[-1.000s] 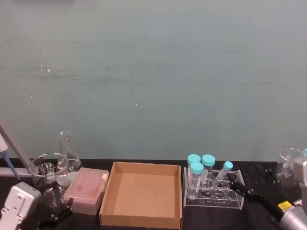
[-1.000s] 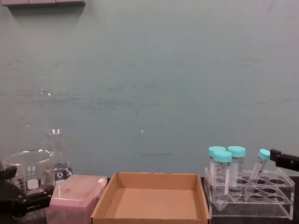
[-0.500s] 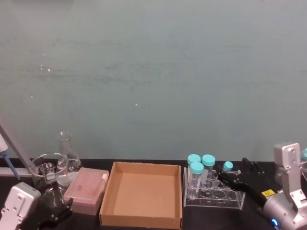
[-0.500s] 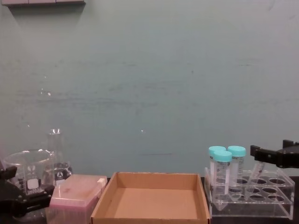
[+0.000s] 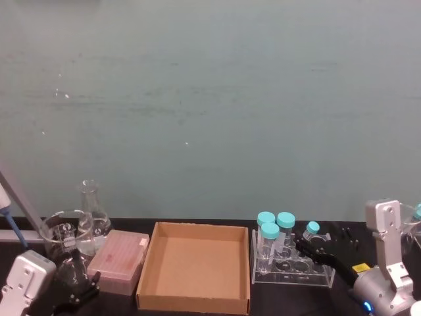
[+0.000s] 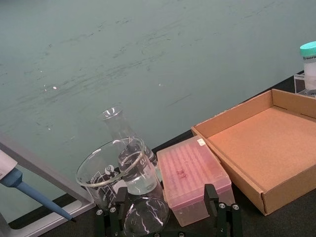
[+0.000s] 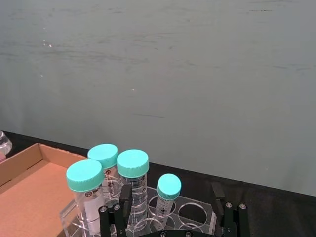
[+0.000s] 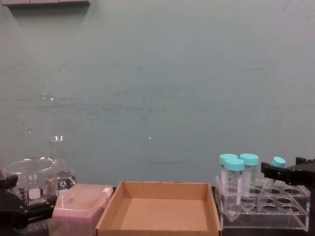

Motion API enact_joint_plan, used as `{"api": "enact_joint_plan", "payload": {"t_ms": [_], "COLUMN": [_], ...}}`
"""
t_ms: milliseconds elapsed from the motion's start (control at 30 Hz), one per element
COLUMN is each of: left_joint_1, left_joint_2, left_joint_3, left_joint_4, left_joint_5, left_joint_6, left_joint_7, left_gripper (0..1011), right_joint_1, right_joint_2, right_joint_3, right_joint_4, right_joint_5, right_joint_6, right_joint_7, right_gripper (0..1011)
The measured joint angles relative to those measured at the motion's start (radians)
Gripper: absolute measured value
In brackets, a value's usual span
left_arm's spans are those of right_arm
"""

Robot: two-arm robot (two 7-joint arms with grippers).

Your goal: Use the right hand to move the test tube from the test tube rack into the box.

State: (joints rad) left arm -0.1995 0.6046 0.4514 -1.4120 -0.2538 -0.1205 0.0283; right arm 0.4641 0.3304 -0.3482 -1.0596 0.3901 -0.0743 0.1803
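The slim test tube (image 7: 168,190) with a small teal cap leans in a back hole of the clear test tube rack (image 7: 196,213). My right gripper (image 7: 171,198) is open, one dark finger on each side of the tube and clear of it. The head view shows the tube (image 5: 312,228) in the rack (image 5: 289,276), with the right gripper (image 5: 314,250) reaching in from the right. From the chest, the gripper (image 8: 286,173) sits just under the tube's cap (image 8: 278,162). The brown cardboard box (image 5: 194,303) lies left of the rack. My left gripper (image 6: 165,215) is parked open at the near left.
Three wider teal-capped tubes (image 5: 270,230) stand at the rack's left end, close to the slim tube. A pink plastic box (image 5: 119,261), a beaker (image 5: 62,230) and a conical flask (image 5: 92,209) crowd the left. The beaker's base shows between the left fingers.
My right gripper has come in from the right and settled lower, its open fingers now on either side of the slim tube. The tube still leans in the rack. The left arm has not moved.
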Motion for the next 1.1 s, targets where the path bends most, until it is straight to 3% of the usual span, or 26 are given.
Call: {"api": "enact_joint_plan", "payload": {"t_ms": [600, 1100], "left_joint_1": [0.000, 0.000], "left_joint_2": [0.000, 0.000], "left_joint_3": [0.000, 0.000], "left_joint_4": [0.000, 0.000], "left_joint_5": [0.000, 0.000], "left_joint_6": [0.000, 0.000], "left_joint_7": [0.000, 0.000], "left_gripper": [1000, 1000], "right_joint_1": [0.007, 0.001], "right_joint_2": [-0.053, -0.086], "right_joint_3": [0.028, 0.054], "right_joint_4": [0.059, 0.066], "right_joint_5": [-0.049, -0.091], "right_joint_6": [-0.053, -0.065], "right_joint_7": [-0.006, -0.029], "right_gripper": [1000, 1000]}}
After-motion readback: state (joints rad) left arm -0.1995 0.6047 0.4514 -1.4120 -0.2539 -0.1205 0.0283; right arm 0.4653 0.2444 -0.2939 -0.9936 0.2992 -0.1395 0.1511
